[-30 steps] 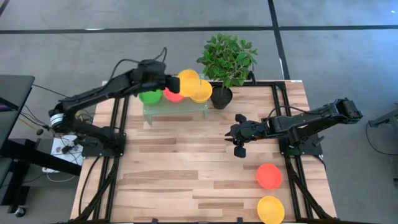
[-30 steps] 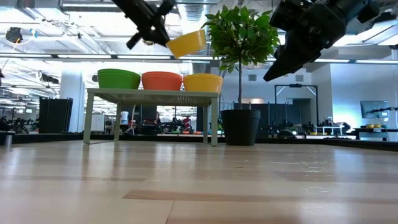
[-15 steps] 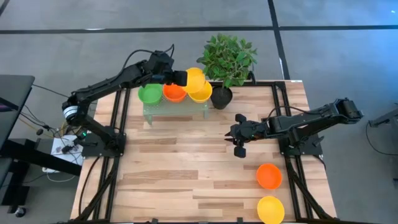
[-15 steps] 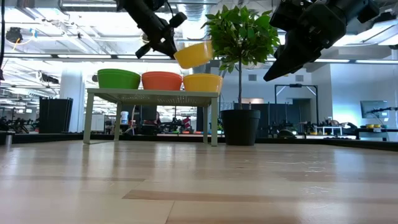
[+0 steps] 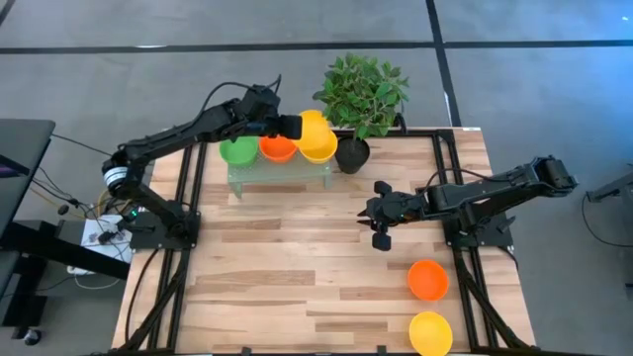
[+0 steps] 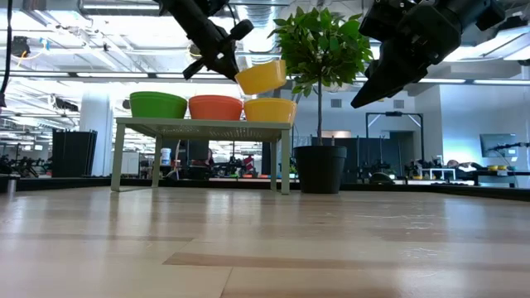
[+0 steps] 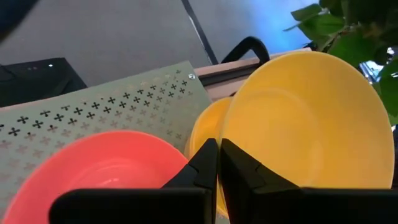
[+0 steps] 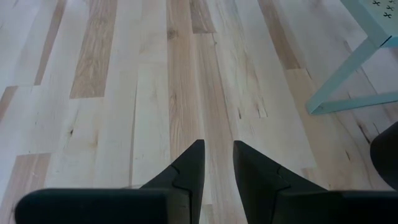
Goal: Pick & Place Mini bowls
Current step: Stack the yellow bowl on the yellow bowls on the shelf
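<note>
The left gripper [image 5: 289, 125] is clenched on the rim of a glossy yellow plastic mini bowl [image 5: 315, 132], which hangs tilted at 3 o'clock from the fingers, directly above a second yellow bowl [image 6: 269, 110] resting at the plant end of the pale green perforated metal stand [image 5: 282, 171]. I judge the drop straight down. The right gripper [image 5: 377, 221] waits mid-table, jaws parted, empty.

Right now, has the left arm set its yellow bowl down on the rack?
No. In the low view the yellow bowl hangs tilted in the left gripper, clear above the other yellow bowl sitting on the rack.
</note>
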Tool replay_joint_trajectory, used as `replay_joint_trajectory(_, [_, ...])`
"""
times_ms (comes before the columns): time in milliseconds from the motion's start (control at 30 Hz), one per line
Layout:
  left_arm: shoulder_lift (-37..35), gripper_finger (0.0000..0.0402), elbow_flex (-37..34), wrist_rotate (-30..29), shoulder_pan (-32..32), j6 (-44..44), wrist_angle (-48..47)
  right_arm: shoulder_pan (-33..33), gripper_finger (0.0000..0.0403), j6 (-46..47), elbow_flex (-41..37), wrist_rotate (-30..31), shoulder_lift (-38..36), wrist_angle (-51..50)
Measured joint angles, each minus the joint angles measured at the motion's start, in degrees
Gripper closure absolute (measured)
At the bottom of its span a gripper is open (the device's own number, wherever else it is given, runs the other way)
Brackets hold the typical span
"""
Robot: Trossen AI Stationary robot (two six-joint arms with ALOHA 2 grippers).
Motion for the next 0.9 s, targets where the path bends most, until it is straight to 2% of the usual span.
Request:
replay_joint_trajectory(300, [0.97, 0.039, 0.01, -2.99, -1.86, -1.03, 1.25, 0.0, 0.0324, 0.01, 0.0, 0.0, 0.0, 0.0])
replay_joint_trajectory(700, [3.61, 0.0389, -0.46, -3.26, -2.28, -0.86, 1.79, 0.0, 0.0324, 0.04, 0.02, 0.0, 0.0, 0.01])
replay_joint_trajectory(900, [3.83, 0.037, -0.46, -3.26, -2.3, 0.51, 2.22, 0.0, 0.0323, 0.05, 0.02, 0.0, 0.0, -0.02])
